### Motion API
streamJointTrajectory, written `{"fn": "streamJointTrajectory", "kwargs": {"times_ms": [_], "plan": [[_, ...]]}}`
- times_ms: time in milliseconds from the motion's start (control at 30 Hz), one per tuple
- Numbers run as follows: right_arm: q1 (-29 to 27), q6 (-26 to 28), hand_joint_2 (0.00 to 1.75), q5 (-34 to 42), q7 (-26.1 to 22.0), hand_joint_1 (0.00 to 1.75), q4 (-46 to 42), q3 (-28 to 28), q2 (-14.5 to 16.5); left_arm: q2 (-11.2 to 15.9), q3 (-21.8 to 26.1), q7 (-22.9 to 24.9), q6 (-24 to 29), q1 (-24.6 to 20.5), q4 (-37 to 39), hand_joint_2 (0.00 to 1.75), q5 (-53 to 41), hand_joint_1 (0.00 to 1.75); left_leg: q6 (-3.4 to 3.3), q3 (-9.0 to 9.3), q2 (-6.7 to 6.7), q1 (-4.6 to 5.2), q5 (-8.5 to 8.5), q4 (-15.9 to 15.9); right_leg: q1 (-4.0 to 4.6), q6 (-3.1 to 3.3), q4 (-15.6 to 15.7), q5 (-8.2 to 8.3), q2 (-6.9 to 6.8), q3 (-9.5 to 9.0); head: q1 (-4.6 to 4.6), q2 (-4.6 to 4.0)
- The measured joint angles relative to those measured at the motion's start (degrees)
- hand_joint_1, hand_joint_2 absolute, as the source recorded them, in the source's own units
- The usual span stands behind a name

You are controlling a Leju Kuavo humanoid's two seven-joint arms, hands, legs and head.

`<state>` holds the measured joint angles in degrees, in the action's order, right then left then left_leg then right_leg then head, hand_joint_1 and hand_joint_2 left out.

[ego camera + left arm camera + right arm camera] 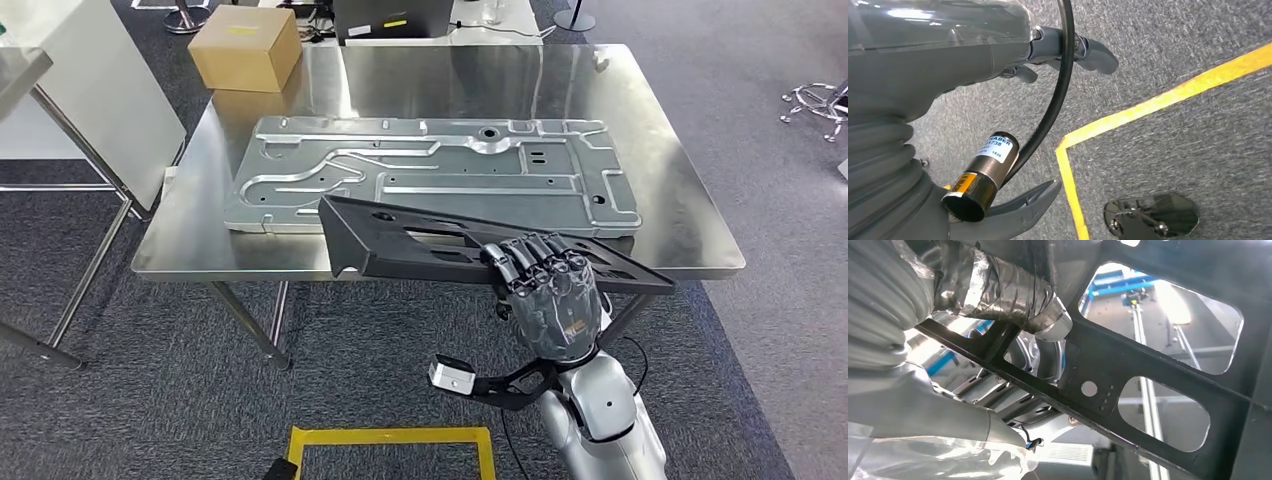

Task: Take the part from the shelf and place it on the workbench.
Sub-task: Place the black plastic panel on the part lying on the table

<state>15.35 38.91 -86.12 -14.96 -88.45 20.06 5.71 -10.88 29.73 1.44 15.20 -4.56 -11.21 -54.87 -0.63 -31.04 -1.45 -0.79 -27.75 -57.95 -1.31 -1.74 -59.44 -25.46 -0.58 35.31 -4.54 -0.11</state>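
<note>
The robot's right hand gripped a flat black part, fingers curled over its near edge, holding it above the workbench's front edge. Beyond lay a grey stamped metal panel, then a cardboard box. The left hand was open and empty.

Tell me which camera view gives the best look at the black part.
Head view: the whole black part shows, held by the right robot hand at the workbench edge. Right wrist view gives a close underside with cutouts; left wrist view looks at floor.
</note>
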Motion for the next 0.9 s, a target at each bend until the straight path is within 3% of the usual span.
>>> {"fn": "streamJointTrajectory", "kwargs": {"times_ms": [100, 167, 267, 300, 333, 367, 433, 500, 567, 667, 700, 800, 833, 867, 900], "plan": [[0.0, 0.0, 1.75, -0.02, -0.01, 1.75, 0.05, 0.19, -0.06, 0.0, 0.02, -0.02, 0.02, 0.04, 0.0, 1.75, 0.0, 0.0, 1.05, 0.25, -0.1, -0.11, -0.4, 0.13, 0.18, 1.33, 0.13, -0.4, 0.46, -0.15, 0.04, 0.0], [0.12, 0.0, 1.75, -0.02, -0.01, 1.75, 0.04, 0.45, -0.04, -0.01, 0.05, -0.1, 0.06, 0.02, 0.0, 1.75, 0.02, 0.0, 1.59, -0.72, 0.27, -0.33, -2.01, -2.49, 0.02, 2.13, 0.51, -0.56, 0.6, -0.73, 0.08, 0.0], [0.18, 0.0, 1.75, -0.25, 0.34, 1.75, 0.24, 1.05, -0.01, 0.02, 0.17, -0.23, 0.1, 0.28, 0.0, 1.75, 0.06, 0.0, 1.9, -7.09, 0.84, -0.4, -6.7, -14.21, 0.24, 2.89, 0.6, -1.02, 0.75, -1.3, 0.15, 0.0], [0.15, 0.0, 1.75, -0.45, 0.59, 1.75, 0.39, 1.26, -0.01, 0.03, 0.2, -0.26, 0.1, 0.44, 0.0, 1.75, 0.05, 0.0, 1.86, -9.03, 0.87, -0.39, -7.09, -17.09, 0.37, 3.0, 0.58, -1.2, 0.89, -1.49, 0.15, 0.0], [0.13, 0.0, 1.75, -0.75, 0.96, 1.75, 0.55, 1.5, -0.02, 0.04, 0.22, -0.29, 0.1, 0.6, 0.0, 1.75, 0.02, 0.0, 1.73, -9.99, 0.89, -0.38, -6.2, -17.82, 0.49, 3.03, 0.56, -1.41, 1.08, -1.75, 0.14, 0.0], [0.13, 0.0, 1.75, -1.12, 1.43, 1.75, 0.69, 1.75, -0.03, 0.04, 0.24, -0.33, 0.1, 0.72, 0.0, 1.75, -0.05, 0.0, 1.48, -9.71, 0.9, -0.36, -4.11, -16.07, 0.59, 2.98, 0.54, -1.68, 1.26, -2.14, 0.14, 0.0], [0.19, 0.0, 1.75, -1.9, 2.59, 1.75, 0.86, 2.24, -0.07, 0.11, 0.28, -0.42, 0.1, 0.85, 0.0, 1.75, -0.17, 0.0, 0.71, -6.77, 1.05, -0.15, 1.01, -8.28, 0.72, 2.74, 0.53, -2.34, 1.52, -3.03, 0.12, 0.0], [0.31, 0.0, 1.75, -2.51, 3.62, 1.75, 0.96, 2.68, -0.2, 0.21, 0.3, -0.46, 0.07, 0.85, 0.0, 1.75, -0.25, 0.0, 0.07, -4.23, 1.21, 0.22, 3.0, -2.43, 0.84, 2.23, 0.45, -2.85, 1.66, -3.39, 0.14, 0.0], [0.4, 0.0, 1.75, -2.96, 4.51, 1.75, 1.02, 3.14, -0.42, 0.27, 0.32, -0.46, -0.01, 0.79, 0.0, 1.75, -0.29, 0.0, -0.25, -3.72, 1.23, 0.49, 2.52, -1.14, 0.82, 1.57, 0.62, -3.02, 1.68, -3.36, 0.15, 0.0], [0.55, 0.0, 1.75, -3.32, 5.79, 1.75, 1.02, 3.76, -0.81, 0.27, 0.41, -0.46, -0.05, 0.94, 0.0, 1.75, -0.3, 0.0, -0.98, -2.94, 1.2, 0.07, 2.45, -0.12, 0.77, 0.62, -0.39, -4.02, 1.43, -3.14, 0.09, 0.0], [0.64, 0.0, 1.75, -3.39, 6.28, 1.75, 1.02, 3.93, -1.01, 0.27, 0.45, -0.46, -0.06, 0.94, 0.0, 1.75, -0.3, 0.0, -1.27, -2.56, 1.17, -0.08, 2.41, 0.21, 0.74, 0.35, -2.74, -5.17, 1.31, -2.0, 0.06, 0.0], [0.76, 0.0, 1.75, -3.5, 7.86, 1.75, 1.27, 4.64, -1.87, 0.26, 0.63, -0.44, -0.08, 0.95, 0.0, 1.75, -0.3, 0.0, -1.83, -1.79, 1.1, 0.03, 1.77, 0.33, 0.56, -0.21, -14.03, -8.94, 1.15, 4.65, 0.01, 0.0], [0.75, 0.0, 1.75, -3.52, 8.27, 1.75, 1.43, 4.88, -2.15, 0.26, 0.7, -0.43, -0.08, 1.01, 0.0, 1.75, -0.3, 0.0, -1.86, -1.45, 1.1, 0.05, 1.47, 0.31, 0.55, -0.28, -15.76, -8.62, 1.13, 6.11, 0.01, 0.0], [0.76, 0.0, 1.75, -3.54, 8.56, 1.75, 1.55, 5.1, -2.41, 0.26, 0.77, -0.42, -0.08, 1.07, 0.0, 1.75, -0.3, 0.0, -1.82, -0.99, 1.13, 0.06, 1.14, 0.29, 0.55, -0.25, -15.02, -6.98, 1.09, 6.35, 0.0, 0.0], [0.81, 0.0, 1.75, -3.55, 8.78, 1.75, 1.61, 5.27, -2.61, 0.25, 0.84, -0.41, -0.08, 1.09, 0.0, 1.75, -0.3, 0.0, -1.74, -0.44, 1.16, 0.07, 0.75, 0.27, 0.57, -0.11, -12.12, -4.42, 1.03, 5.47, 0.0, 0.0]]}}
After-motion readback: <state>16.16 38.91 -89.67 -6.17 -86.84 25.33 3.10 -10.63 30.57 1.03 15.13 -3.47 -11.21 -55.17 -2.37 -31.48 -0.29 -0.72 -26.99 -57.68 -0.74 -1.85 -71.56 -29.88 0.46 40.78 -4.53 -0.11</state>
